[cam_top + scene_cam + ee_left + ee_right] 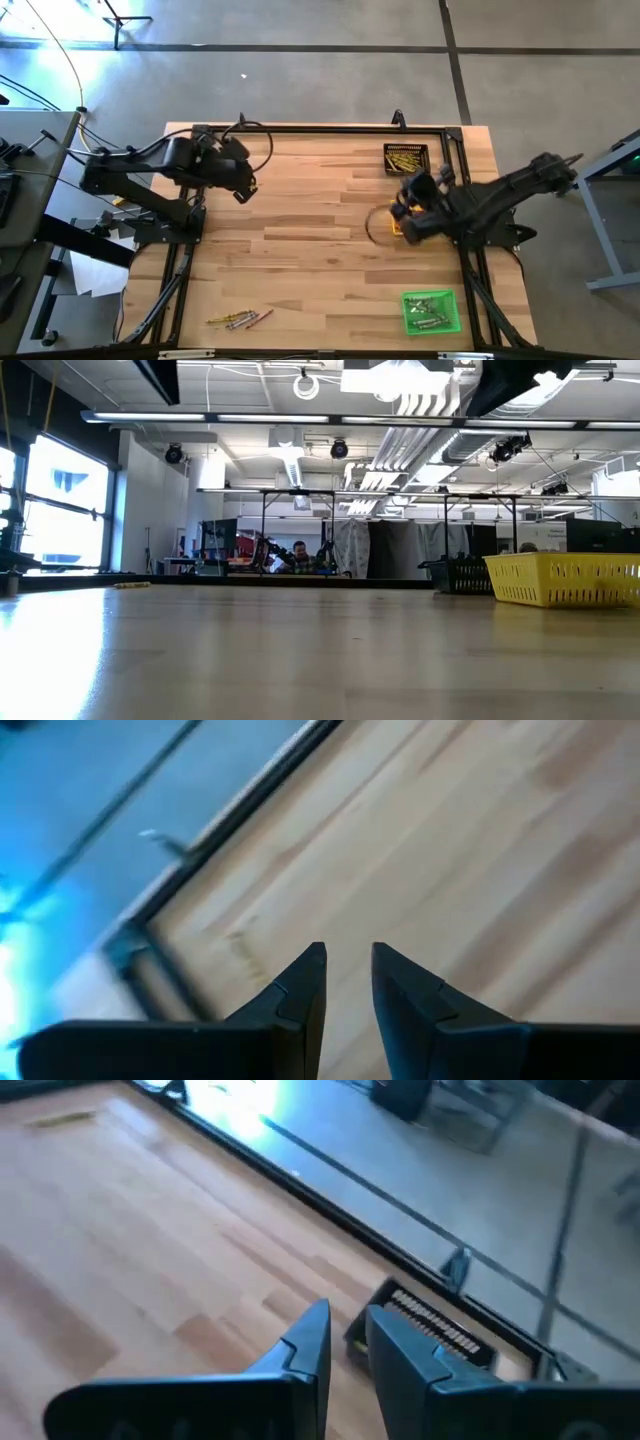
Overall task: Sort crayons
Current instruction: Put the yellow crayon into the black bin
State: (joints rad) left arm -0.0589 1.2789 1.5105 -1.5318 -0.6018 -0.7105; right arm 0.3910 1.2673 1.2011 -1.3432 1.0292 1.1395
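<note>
A few loose crayons (240, 319), yellow, greyish and pink, lie flat in a small cluster near the table's front edge on the left arm's side. More yellow ones fill the far tray, greyish ones the green tray.

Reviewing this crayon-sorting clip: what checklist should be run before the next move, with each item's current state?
1. Loose crayons remain unsorted near the table's front edge: ok.
2. Left hand empty, fingers apart: ok.
3. Right hand carries nothing between its fingers: ok.
4. Black tray holds only yellow sticks: ok.
5. Green tray holds a single colour: cannot tell.
</note>
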